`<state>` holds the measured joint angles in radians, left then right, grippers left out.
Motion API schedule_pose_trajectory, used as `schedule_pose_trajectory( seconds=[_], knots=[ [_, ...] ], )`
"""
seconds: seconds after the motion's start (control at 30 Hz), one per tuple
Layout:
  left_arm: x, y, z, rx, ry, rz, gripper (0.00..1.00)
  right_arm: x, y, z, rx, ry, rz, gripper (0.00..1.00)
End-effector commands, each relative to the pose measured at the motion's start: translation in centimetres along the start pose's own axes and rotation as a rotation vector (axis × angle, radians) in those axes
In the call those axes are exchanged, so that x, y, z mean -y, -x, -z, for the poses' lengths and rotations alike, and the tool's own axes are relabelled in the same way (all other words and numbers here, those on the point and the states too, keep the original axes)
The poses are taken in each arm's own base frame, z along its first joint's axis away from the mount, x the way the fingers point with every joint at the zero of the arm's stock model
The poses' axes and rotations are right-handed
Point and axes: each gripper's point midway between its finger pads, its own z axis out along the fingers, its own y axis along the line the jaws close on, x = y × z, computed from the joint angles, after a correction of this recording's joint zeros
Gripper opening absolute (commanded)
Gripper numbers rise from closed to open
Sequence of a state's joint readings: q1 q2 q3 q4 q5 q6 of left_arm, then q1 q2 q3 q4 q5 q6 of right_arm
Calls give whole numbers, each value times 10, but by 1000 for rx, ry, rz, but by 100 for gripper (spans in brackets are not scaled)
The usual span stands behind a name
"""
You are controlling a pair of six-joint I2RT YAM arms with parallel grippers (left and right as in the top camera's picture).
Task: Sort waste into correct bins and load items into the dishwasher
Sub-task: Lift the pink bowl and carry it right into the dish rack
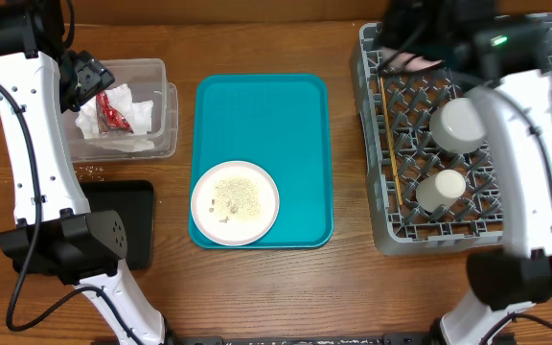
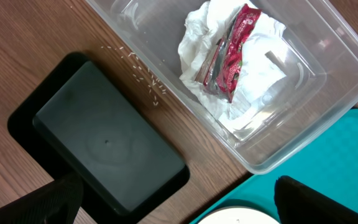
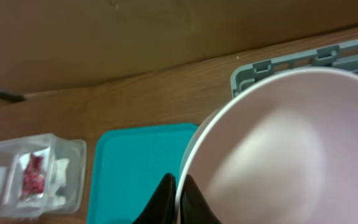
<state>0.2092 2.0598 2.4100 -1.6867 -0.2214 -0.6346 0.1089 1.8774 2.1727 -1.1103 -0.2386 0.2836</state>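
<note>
Pink dish, pinched in the right hand, hangs above brown wooden table.

Wooden table bearing clear tub, black tray, teal tray, grey rack

Brown wood-grain table under even light, plain brown panel behind its far edge.
</note>
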Motion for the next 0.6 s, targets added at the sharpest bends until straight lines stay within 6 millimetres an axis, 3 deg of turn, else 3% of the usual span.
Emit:
schedule_pose_trajectory(
  seconds=[0.0,0.13,0.33,0.57],
  knots=[
    [-1,-1,4,13,6,11,100,-4,0,0,-85,354,69,4],
    [-1,-1,4,13,6,11,100,24,15,4,-74,523,18,4],
    [-1,-1,4,13,6,11,100,70,30,-11,-53,657,-64,4],
    [-1,-1,4,13,6,11,100,112,31,-55,-103,696,-271,4]
  ],
)
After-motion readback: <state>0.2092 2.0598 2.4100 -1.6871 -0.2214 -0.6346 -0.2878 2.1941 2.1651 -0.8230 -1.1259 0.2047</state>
